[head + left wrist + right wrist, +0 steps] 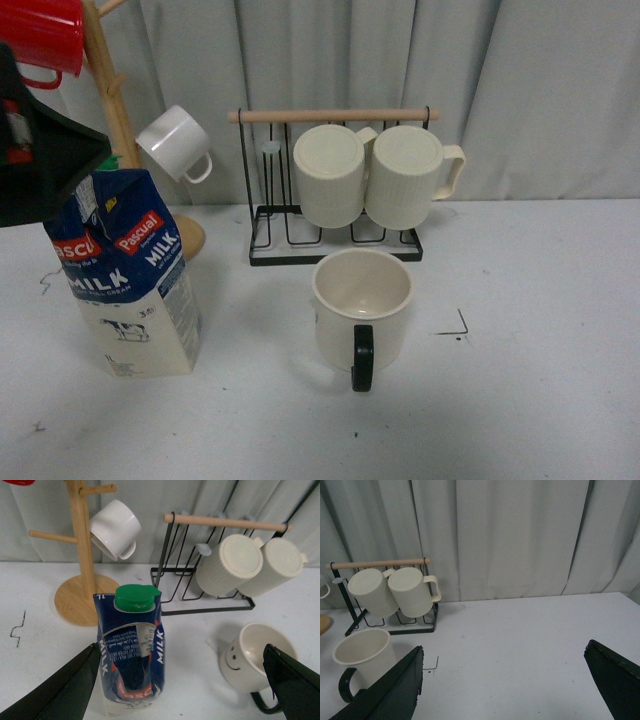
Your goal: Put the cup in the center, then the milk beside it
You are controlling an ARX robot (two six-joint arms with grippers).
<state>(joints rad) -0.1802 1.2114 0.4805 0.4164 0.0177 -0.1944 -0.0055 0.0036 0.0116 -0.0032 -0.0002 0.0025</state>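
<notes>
Fingers (55,690) of the left claw (180,650) stand wide apart, released, with the milk (132,650) between them and unclamped. The right claw (504,650) is likewise released, with only bare table between its fingers.

The cup (362,305) is upright and empty, handle toward the camera. It sits in the center (435,310), just left of a black corner mark (455,325). Two ribbed mugs (370,175) lie sideways on a wire rack (335,245) behind it. A white mug (175,142) and a red mug (40,35) hang on a wooden mug tree (105,90).

The tabletop (540,400) is white and a pale curtain (540,90) hangs behind.

The milk stands left of the cup, apart from it. It has a blue top, red labels, a cow drawing and a green cap.
</notes>
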